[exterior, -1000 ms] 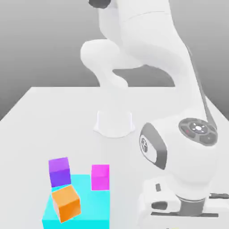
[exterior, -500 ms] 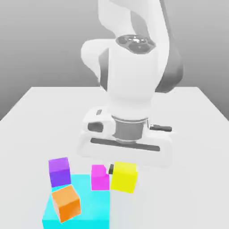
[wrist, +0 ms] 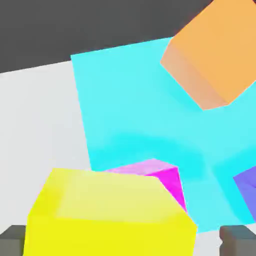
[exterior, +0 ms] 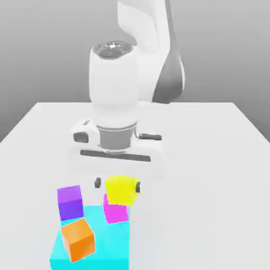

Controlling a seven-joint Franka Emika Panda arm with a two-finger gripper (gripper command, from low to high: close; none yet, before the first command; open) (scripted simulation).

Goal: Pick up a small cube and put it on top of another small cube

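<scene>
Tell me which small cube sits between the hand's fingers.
The yellow cube, on top of the magenta cube; the purple cube and orange cube lie aside.

Yellow cube (exterior: 122, 190) atop magenta cube (exterior: 116, 212)

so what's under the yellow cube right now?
The pink cube sits under the yellow cube, with the claw open around the yellow one. The yellow cube hides most of the pink one's top, so contact can't be confirmed.
</scene>
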